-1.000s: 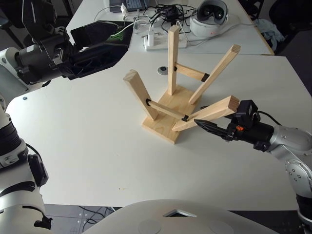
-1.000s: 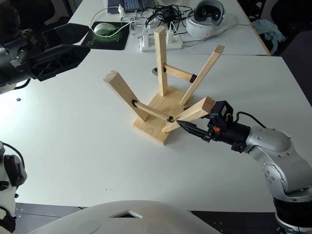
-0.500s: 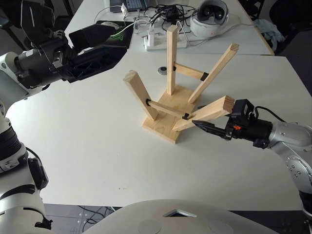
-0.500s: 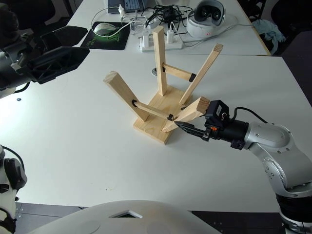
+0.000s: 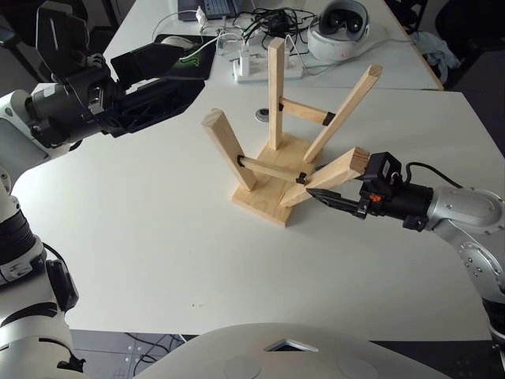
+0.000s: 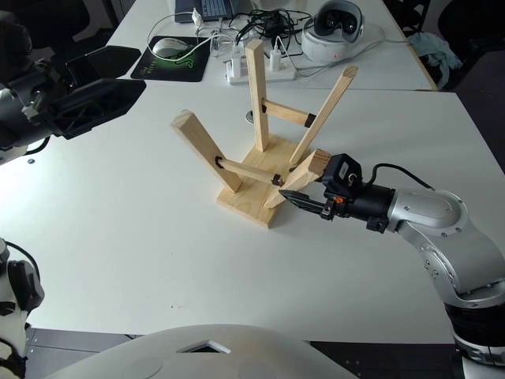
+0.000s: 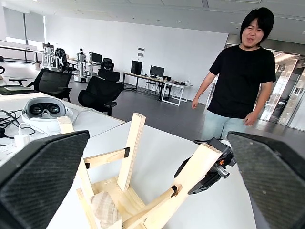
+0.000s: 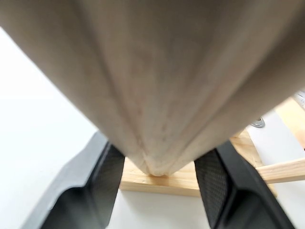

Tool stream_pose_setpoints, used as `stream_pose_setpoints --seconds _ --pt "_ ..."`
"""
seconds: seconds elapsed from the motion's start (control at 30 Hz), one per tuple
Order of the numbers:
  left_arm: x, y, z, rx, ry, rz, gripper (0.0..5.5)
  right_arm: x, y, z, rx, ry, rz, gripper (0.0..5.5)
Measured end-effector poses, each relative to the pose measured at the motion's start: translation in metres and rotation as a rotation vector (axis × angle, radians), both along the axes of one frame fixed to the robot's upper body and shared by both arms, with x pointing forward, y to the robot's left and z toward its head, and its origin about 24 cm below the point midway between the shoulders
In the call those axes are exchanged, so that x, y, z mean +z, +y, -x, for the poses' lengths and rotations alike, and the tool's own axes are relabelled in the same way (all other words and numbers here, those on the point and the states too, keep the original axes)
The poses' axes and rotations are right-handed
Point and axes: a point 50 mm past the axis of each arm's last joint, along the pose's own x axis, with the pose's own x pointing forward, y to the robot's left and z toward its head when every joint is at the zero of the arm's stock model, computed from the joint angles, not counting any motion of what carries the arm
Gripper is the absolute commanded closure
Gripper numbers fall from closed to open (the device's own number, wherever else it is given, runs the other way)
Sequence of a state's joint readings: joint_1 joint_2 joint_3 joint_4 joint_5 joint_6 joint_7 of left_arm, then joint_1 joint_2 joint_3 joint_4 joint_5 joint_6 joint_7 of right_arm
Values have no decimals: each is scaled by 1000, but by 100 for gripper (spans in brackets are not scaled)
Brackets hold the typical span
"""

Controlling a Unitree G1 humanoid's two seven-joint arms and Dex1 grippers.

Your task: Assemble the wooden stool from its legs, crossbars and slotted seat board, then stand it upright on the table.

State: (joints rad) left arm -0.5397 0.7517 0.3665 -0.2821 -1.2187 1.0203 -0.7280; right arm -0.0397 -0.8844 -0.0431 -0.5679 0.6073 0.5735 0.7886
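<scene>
Stool (image 5: 268,197) upside down on worktop (image 5: 142,221), legs up. Right end effector (image 5: 316,194) closed, holding near leg (image 5: 335,172); keep grip while tipping. Left end effector (image 5: 203,75) spread wide, well apart; bring in to steady.

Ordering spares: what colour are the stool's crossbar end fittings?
The fittings are black; left eye view.

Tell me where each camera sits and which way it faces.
Both eyes: on the head, looking forward and down at the upside-down stool on the table; both arms show, left gripper open, right gripper by a leg.
Left wrist: looks between its own fingers across the stool towards the right gripper.
Right wrist: close against that leg, facing the seat board.
All views share the stool.
</scene>
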Motion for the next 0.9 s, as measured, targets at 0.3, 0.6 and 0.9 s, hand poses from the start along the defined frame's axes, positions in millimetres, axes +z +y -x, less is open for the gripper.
stream_pose_setpoints --seconds 0.3,0.6,0.9 --pt "-2 2 1 19 -10 8 10 1 -1 -4 1 18 21 344" --pt "-3 0 2 32 -25 15 10 4 5 -11 39 19 59 344" --pt "-18 -15 -9 252 -104 -102 10 8 10 -20 64 21 84 344"
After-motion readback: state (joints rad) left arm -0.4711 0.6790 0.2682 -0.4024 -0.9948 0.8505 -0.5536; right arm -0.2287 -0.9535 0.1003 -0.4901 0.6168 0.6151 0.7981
